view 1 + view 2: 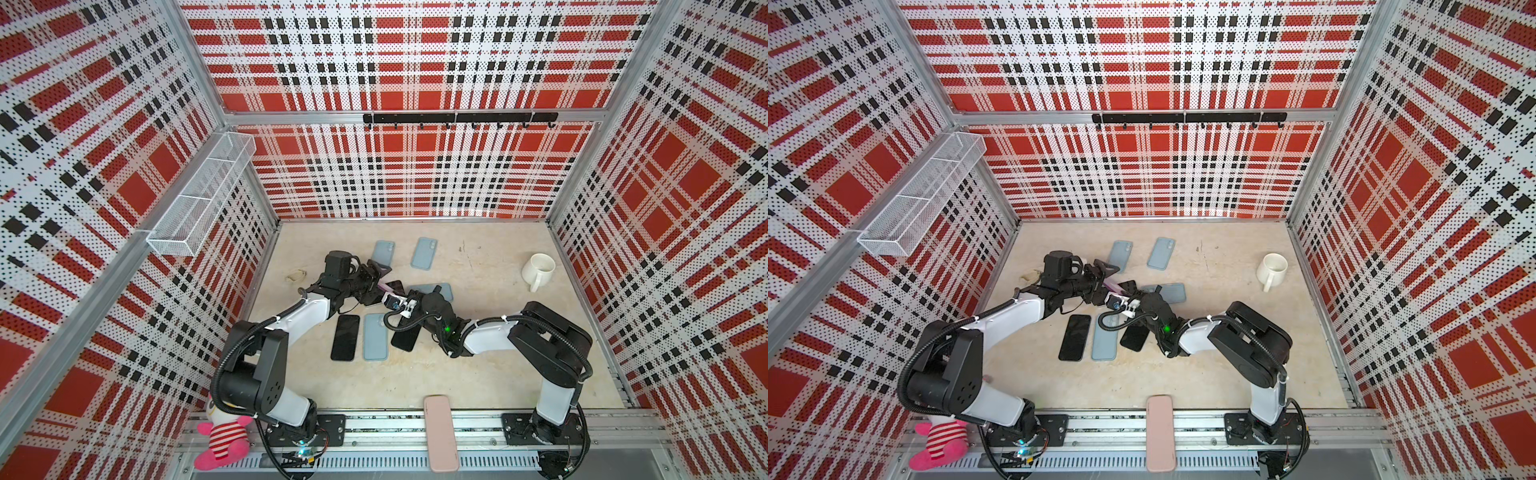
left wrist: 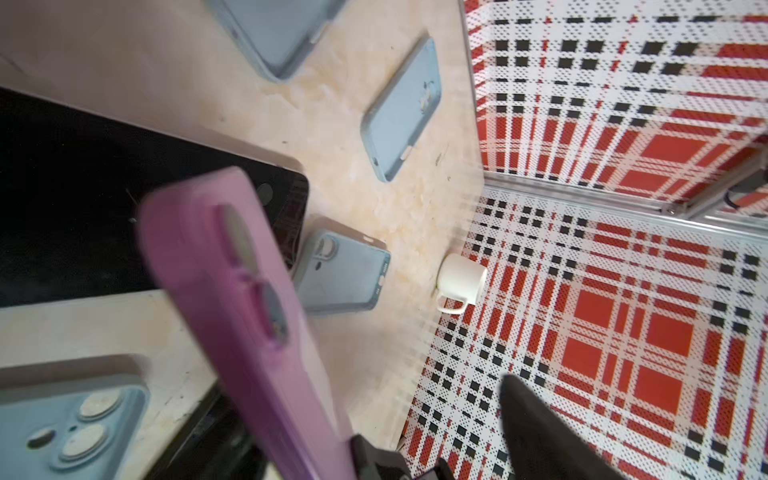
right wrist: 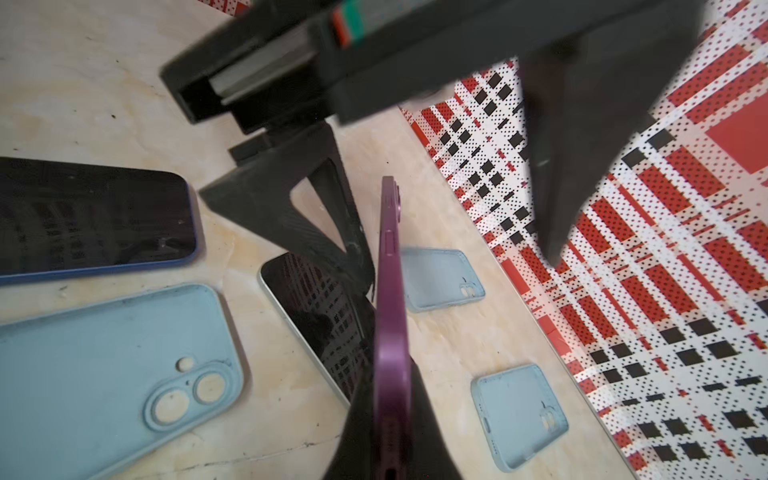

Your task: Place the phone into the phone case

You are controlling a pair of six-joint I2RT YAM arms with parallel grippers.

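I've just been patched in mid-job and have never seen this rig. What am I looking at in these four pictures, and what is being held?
Two robot arms stand at the near edge of a table, inside plaid walls. The two wide pictures come from one camera head overhead, looking down on everything. The two close pictures come from a small camera on each arm's wrist, looking along its hand. On the table lie pale blue cases, black phones and a white mug. The right hand is shut on a purple phone, held on edge above the table. The left hand, seen here from the right wrist camera, is open, its fingers apart on either side of the phone's far end.
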